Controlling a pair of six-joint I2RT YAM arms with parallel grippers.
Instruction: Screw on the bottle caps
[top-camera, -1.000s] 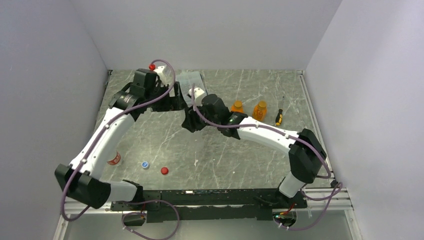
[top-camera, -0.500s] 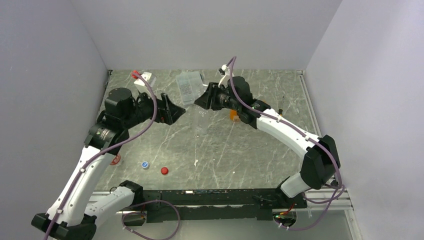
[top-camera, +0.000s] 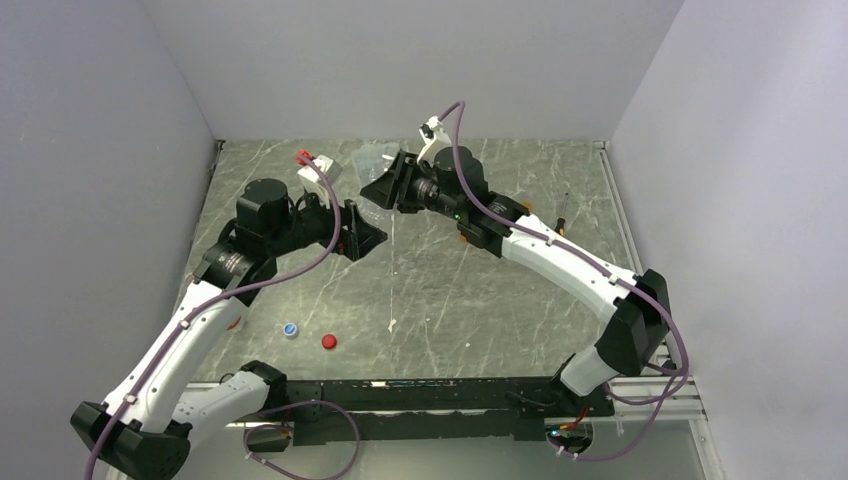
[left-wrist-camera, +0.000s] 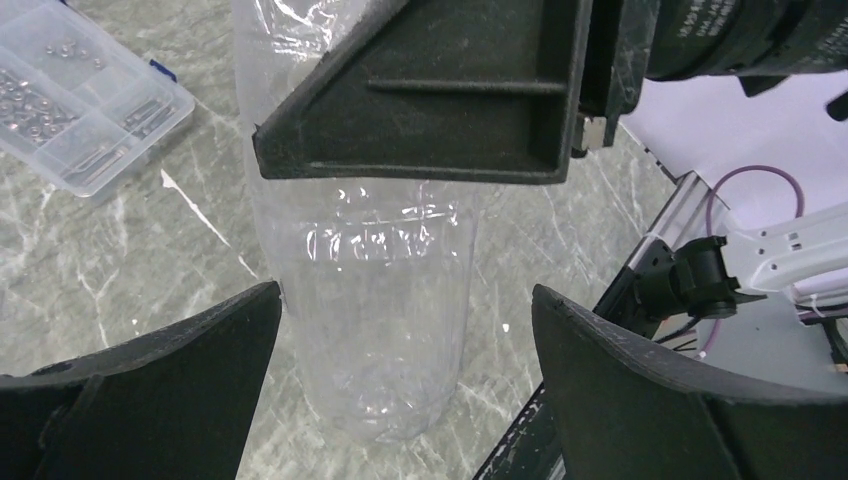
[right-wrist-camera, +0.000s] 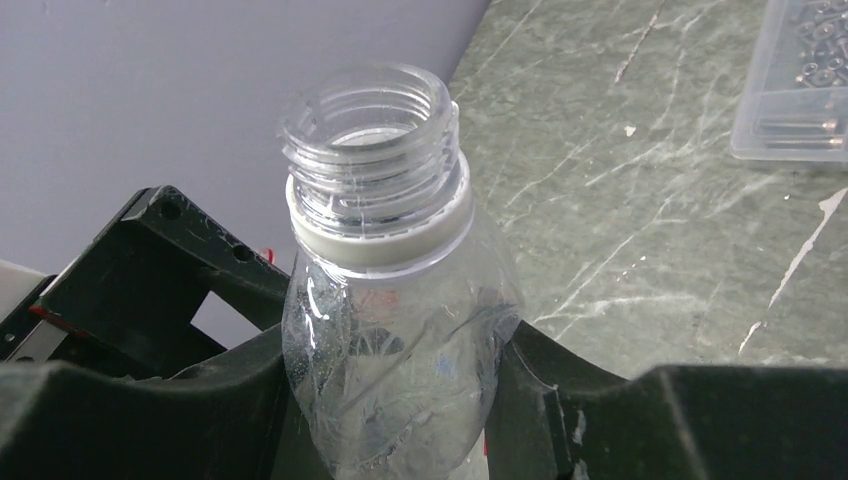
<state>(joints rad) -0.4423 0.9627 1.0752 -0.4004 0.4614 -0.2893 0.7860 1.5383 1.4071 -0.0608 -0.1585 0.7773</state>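
A clear colourless bottle (right-wrist-camera: 400, 330) with an open threaded neck and a white ring has no cap on it. My right gripper (right-wrist-camera: 400, 400) is shut on its body and holds it above the table. In the left wrist view the bottle (left-wrist-camera: 380, 340) hangs between my left gripper's (left-wrist-camera: 405, 300) open fingers, close to the left one. In the top view the left gripper (top-camera: 372, 235) and right gripper (top-camera: 378, 190) meet at mid-table. A blue-and-white cap (top-camera: 290, 328) and a red cap (top-camera: 329, 341) lie near the front left. The orange bottles (top-camera: 462, 238) are mostly hidden behind the right arm.
A flat clear compartment box (top-camera: 372, 158) with small metal parts lies at the back of the table; it also shows in the left wrist view (left-wrist-camera: 85, 110) and the right wrist view (right-wrist-camera: 800, 80). A screwdriver (top-camera: 562, 215) lies at the right.
The left gripper has moved right and the right gripper left, closing the gap seen half a second ago. The clear bottle now sits between the left fingers.
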